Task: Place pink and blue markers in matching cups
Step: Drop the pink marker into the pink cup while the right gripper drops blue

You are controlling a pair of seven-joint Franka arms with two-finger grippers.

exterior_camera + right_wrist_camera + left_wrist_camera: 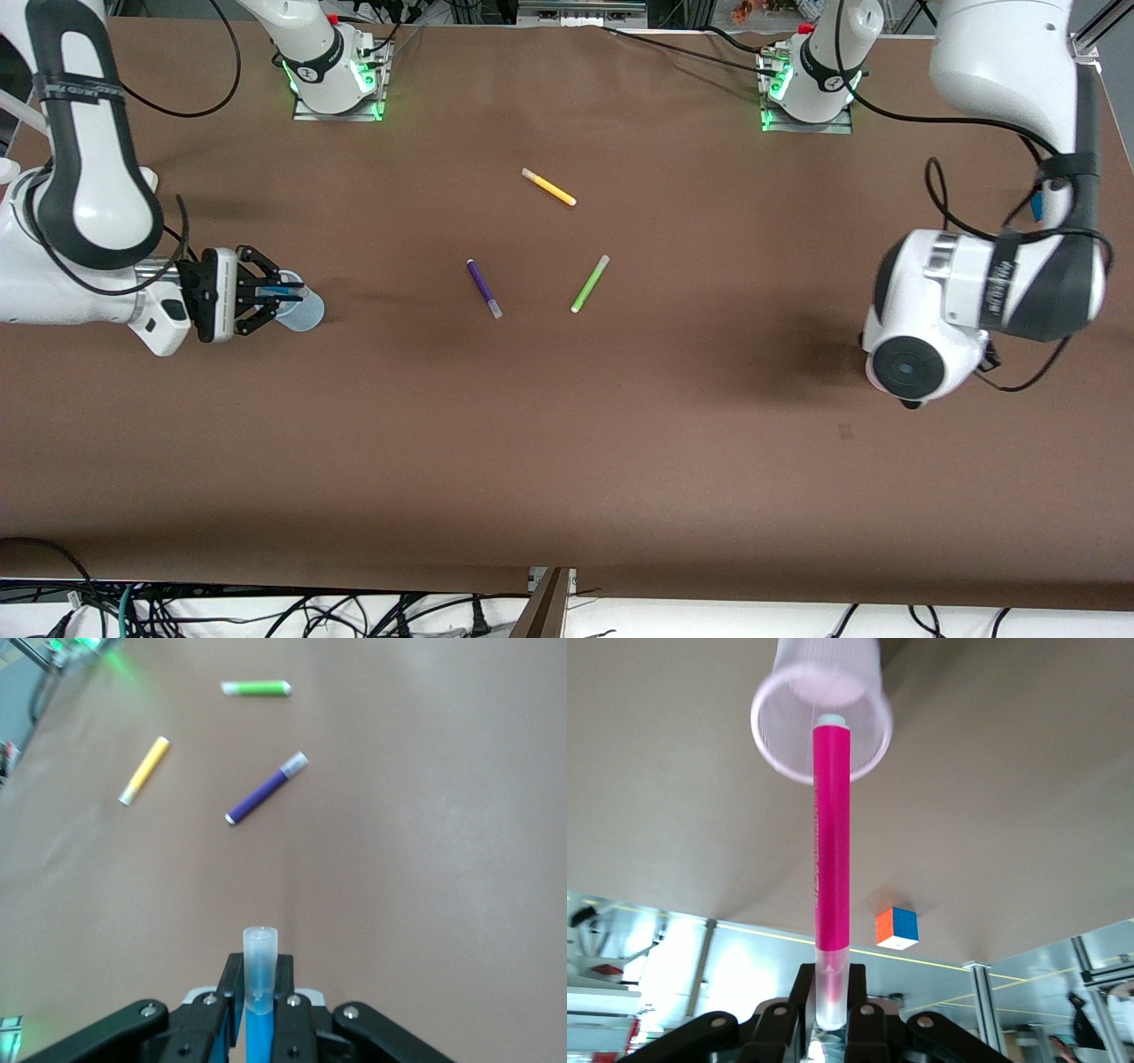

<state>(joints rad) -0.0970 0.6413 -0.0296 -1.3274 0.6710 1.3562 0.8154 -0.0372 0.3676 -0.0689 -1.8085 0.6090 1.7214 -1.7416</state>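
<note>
Three loose pens are laid near the middle of the table [620,461]: a yellow pen [548,187] farthest from the front camera, a purple pen [484,288] and a green pen [590,283] nearer to it, side by side and apart. None of them is touching another, and all are well apart from both arms.

The right tool [282,291] is held low over the pale blue cup [301,313], which stands toward the right arm's end of the table. The right forearm is laid nearly level, pointing toward the table's middle. In the right wrist view the fingers [288,1019] are clamped on the blue marker [260,1010], whose pale cap projects clear of the fingertips; the tool [259,1010] is seen with the three loose pens ahead of it.

The left arm is folded at its own end of the table, with the wrist turned steeply down; the left tool is hidden under the wrist in the front view. In the left wrist view the left tool [832,1014] is closed on the capped end of the pink marker [832,842], which is held over the pale pink cup [821,713]. The marker's other end overlaps the cup's open mouth; whether it is inside the rim cannot be told.

Bare table is left around both cups and along the edge nearest the front camera. A coloured cube [897,927] is seen on the table in the left wrist view.
</note>
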